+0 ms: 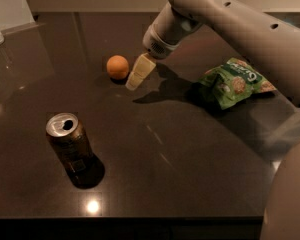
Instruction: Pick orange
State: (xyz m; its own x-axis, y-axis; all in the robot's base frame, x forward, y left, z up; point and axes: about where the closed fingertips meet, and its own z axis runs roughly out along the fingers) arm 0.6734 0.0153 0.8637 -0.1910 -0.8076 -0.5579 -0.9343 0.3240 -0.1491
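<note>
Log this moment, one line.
phase: pre-grasp | hand: low, just right of orange | orange: on table, ungrasped | can: upright, front-left | bag: right

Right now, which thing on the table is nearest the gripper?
The orange, right beside the gripper; the soda can and green snack bag lie farther off.

Cream tool (133, 80) beside orange fruit (117, 67); brown can (70, 146), green bag (235, 82), dark table (180, 159)

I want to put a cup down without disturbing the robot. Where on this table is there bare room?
The widest bare patch of the table is the front middle, between the soda can and the chip bag. The strip left of the orange is bare too. It is crowded just right of the orange, where the pincer hangs close beside it.
</note>
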